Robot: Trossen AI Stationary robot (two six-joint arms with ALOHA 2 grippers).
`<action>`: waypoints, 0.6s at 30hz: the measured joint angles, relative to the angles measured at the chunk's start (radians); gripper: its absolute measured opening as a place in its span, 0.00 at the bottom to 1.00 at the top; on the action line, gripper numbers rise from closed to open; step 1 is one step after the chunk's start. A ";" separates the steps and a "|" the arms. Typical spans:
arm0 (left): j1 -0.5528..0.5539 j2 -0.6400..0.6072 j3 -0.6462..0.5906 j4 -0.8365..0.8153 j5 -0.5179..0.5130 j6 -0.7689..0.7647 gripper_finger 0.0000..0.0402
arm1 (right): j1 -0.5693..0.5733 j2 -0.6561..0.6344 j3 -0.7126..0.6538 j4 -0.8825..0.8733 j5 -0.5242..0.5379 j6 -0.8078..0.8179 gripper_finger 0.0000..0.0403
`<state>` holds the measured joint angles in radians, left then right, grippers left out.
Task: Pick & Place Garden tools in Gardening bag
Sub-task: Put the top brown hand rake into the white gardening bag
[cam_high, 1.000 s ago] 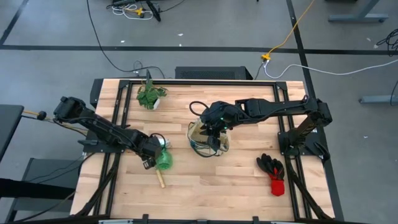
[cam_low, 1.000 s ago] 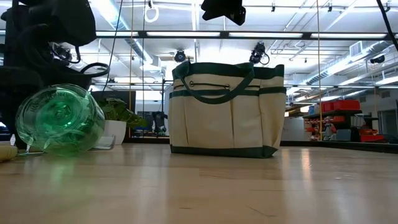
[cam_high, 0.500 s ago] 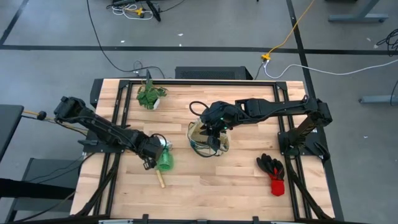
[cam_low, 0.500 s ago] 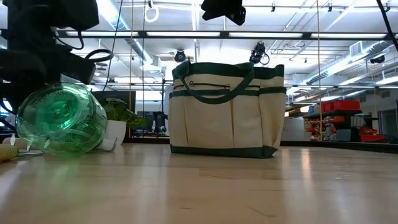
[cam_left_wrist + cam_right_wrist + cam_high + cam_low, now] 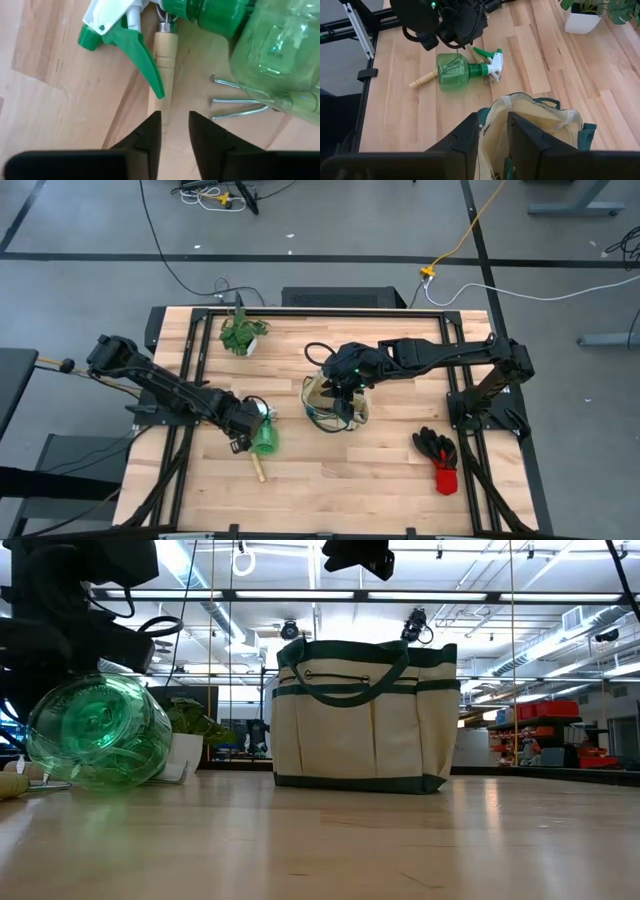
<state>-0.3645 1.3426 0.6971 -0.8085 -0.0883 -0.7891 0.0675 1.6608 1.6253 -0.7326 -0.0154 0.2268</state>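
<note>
Lying across rake handle [image 5: 164, 55]: green spray bottle [image 5: 240, 30]

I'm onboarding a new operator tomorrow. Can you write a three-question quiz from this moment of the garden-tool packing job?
1. True or false: the green spray bottle lies on its side on the table.
2. Which gripper hangs above the open gardening bag? A) left gripper B) right gripper
3. Fill in: the left gripper points down at the wooden handle of the ____, whose metal tines show beside the bottle.

Key:
1. True.
2. B: the right gripper is over the bag's mouth, fingers slightly apart.
3. Hand rake. The left fingers straddle the handle without closing on it.
</note>
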 joint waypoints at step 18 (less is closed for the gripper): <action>-0.010 0.072 -0.050 0.095 -0.037 0.032 0.39 | 0.020 0.000 0.000 0.018 0.000 0.000 0.25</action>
<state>-0.3744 1.4146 0.6476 -0.7138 -0.1256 -0.7574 0.0875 1.6608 1.6253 -0.7142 -0.0154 0.2264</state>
